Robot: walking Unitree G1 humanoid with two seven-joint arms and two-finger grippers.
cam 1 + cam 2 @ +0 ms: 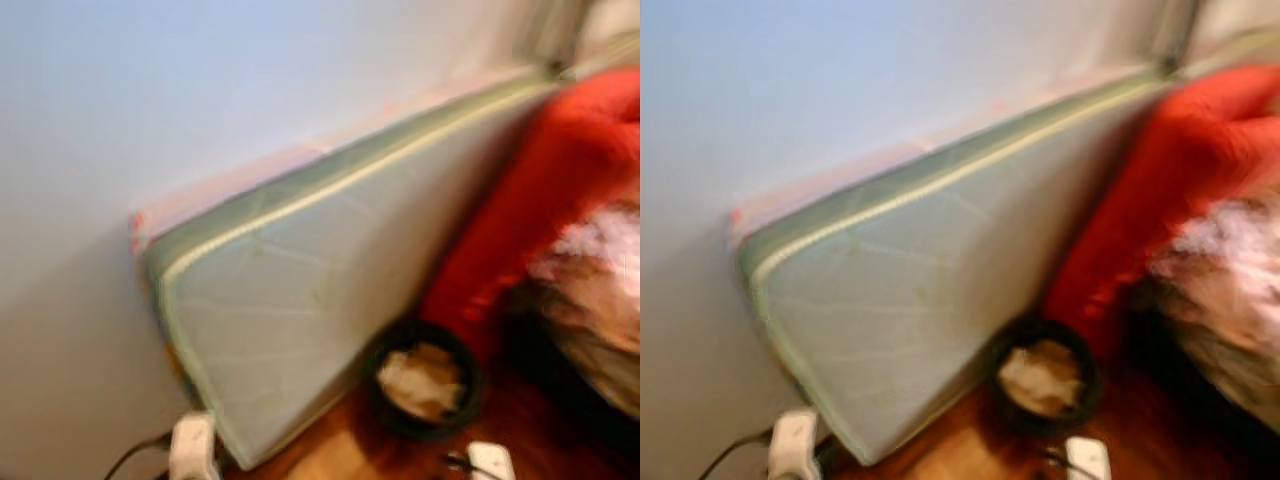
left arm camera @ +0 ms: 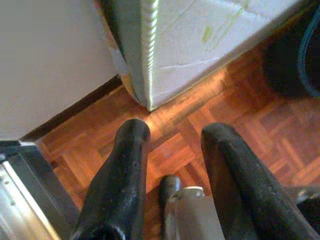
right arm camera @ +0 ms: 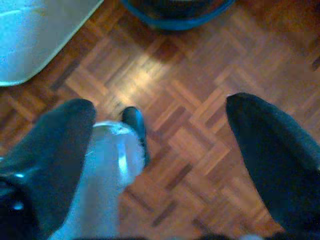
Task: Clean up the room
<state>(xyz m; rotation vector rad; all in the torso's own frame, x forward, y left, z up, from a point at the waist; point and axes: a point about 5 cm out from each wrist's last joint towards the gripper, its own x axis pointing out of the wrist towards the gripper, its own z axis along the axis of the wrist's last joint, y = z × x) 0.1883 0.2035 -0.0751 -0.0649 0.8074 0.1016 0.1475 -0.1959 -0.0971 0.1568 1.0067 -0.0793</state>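
Head views, blurred: pale green mattress (image 1: 300, 300) leans on edge against the wall (image 1: 150, 100). Black bin (image 1: 425, 385) with crumpled paper stands on the parquet floor (image 1: 970, 440) just beside the mattress's lower edge; red fabric (image 1: 540, 190) beside the mattress, above the bin.

Left wrist view: left gripper (image 2: 172, 137) fingers apart, holding nothing, over floor near the mattress corner.

Right wrist view: right gripper (image 3: 160, 112) spread wide, empty, over floor; bin rim beyond the mattress corner.

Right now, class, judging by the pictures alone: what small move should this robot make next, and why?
Probably step toward the black bin on the parquet floor beside the leaning mattress. Both the left gripper and right gripper hang open and empty over bare floor, and the head views are blurred.
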